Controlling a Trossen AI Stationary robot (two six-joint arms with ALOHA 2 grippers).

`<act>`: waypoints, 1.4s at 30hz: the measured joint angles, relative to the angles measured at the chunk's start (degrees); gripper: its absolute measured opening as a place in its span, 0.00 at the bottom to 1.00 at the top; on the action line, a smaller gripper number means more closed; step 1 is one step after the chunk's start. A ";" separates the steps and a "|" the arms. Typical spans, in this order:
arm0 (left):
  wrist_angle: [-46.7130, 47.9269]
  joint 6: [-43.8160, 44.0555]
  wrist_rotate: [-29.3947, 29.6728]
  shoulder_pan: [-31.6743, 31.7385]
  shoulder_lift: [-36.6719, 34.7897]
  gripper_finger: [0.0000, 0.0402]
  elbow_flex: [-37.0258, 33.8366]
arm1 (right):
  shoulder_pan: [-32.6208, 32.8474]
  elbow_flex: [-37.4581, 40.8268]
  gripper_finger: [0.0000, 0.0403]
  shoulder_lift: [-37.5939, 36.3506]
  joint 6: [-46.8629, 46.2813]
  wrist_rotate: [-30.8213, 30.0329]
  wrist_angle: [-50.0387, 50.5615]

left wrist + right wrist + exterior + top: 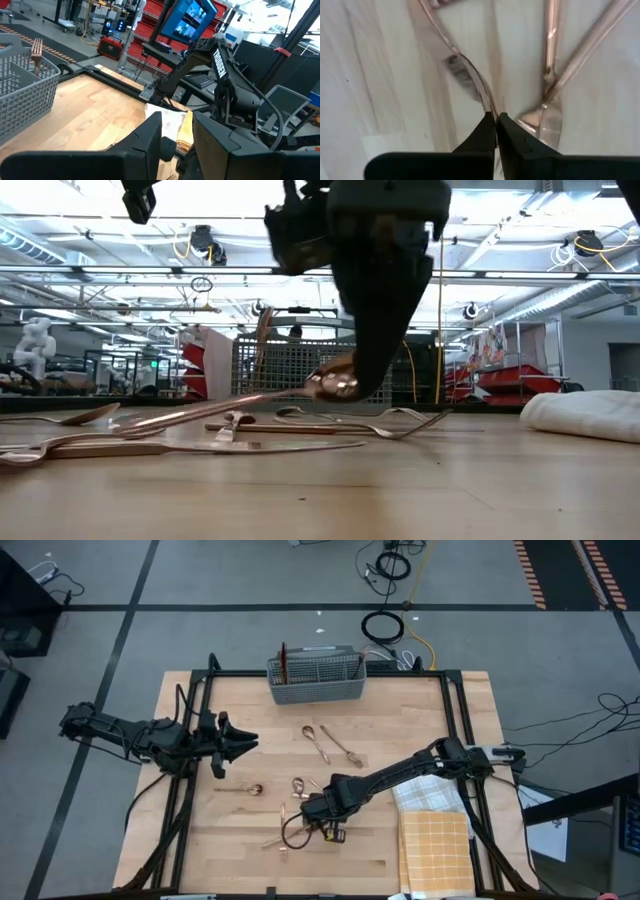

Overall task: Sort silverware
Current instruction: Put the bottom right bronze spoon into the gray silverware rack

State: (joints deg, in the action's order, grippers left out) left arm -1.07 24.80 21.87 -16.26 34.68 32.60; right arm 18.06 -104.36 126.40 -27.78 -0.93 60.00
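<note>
Spoon [470, 75] pinched in my right gripper [496, 120] jaws, near tabletop's middle, a little toward the front, one end lifted. Raise straight, clear neighbouring pieces, carry to basket [315, 678] at back edge. Left gripper [240, 740] waits, open.

Grey floor [250, 580] with black tape lines; red shelving [150, 30] behind

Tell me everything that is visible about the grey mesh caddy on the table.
The grey mesh caddy is a long rectangular basket of grey lattice that looks like plastic or coated wire, open at the top and split into compartments by inner walls. It stands upright at the far edge of the wooden table, near the middle, away from both arms. Copper silverware stands upright in its left end compartment; in the left wrist view fork tines rise above the rim. Neither claw touches it.
</note>
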 joint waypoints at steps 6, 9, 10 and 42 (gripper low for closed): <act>0.02 0.23 0.00 0.01 0.00 0.28 0.00 | 0.45 -0.04 0.00 -3.02 -3.43 -2.43 6.27; 0.05 0.35 0.00 0.01 0.00 0.28 0.00 | 0.77 -0.04 0.00 -5.23 -4.80 -4.86 7.01; 0.08 0.35 0.00 0.00 0.00 0.28 0.00 | 0.79 -0.04 0.00 -6.19 -5.16 -5.61 7.00; 0.34 0.42 1.40 0.01 0.09 0.28 0.00 | -28.47 -5.63 0.00 -21.28 40.69 -56.39 26.81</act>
State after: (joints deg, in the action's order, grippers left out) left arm -0.74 25.21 23.26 -16.25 34.76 32.60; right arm -10.41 -109.98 105.12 12.90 -57.33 86.81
